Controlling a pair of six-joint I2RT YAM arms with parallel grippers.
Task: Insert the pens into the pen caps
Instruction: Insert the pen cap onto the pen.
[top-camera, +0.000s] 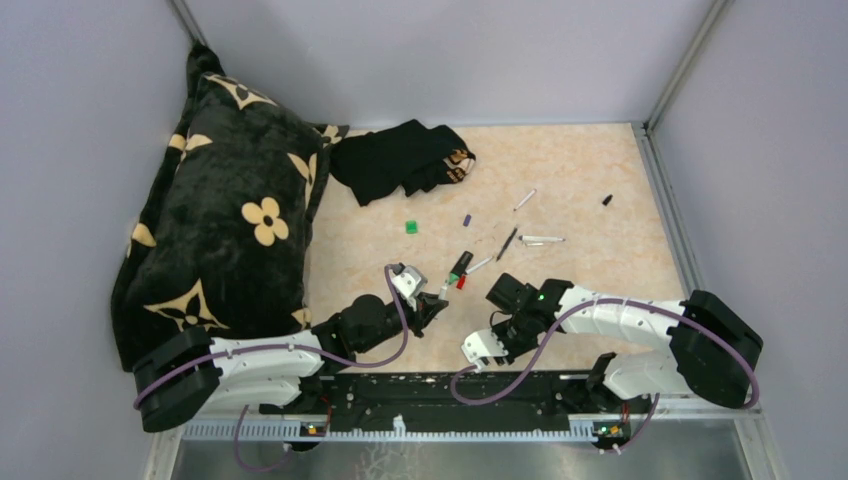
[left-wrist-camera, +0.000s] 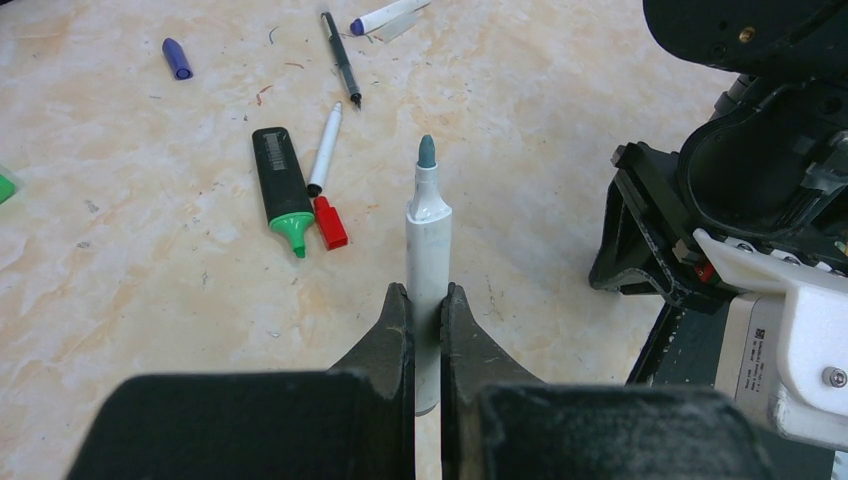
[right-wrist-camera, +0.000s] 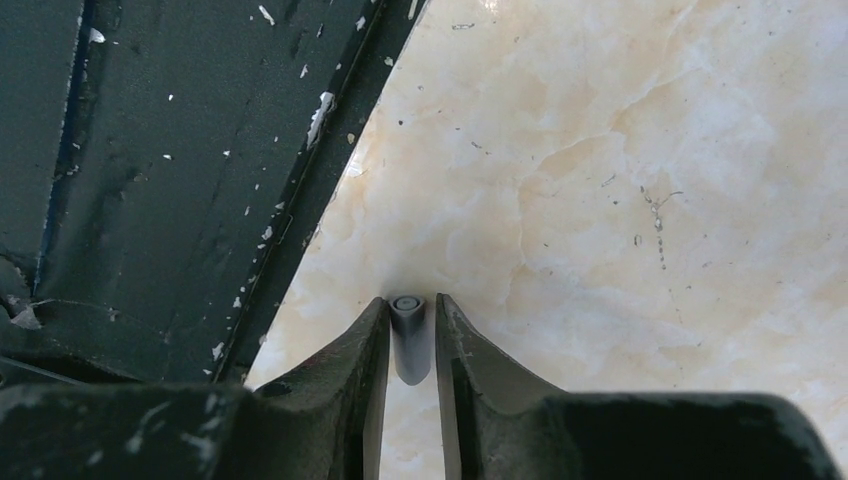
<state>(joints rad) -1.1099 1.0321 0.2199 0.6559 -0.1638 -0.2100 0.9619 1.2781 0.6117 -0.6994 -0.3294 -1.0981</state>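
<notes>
Close to the counter's (left-wrist-camera: 150, 330) near edge, the left gripper (left-wrist-camera: 427, 297) is clamped on a white marker (left-wrist-camera: 428, 225). The right gripper (right-wrist-camera: 412, 305) is open around a dark cap (right-wrist-camera: 407, 340). Bring the cap's open end and the marker's grey tip (left-wrist-camera: 427, 152) onto one axis, then push slowly.

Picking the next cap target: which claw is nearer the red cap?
Left. The left claw, shut on a white pen, sits just short of the red cap. The right claw, open around a dark cap, is by the base rail, farther off.
</notes>
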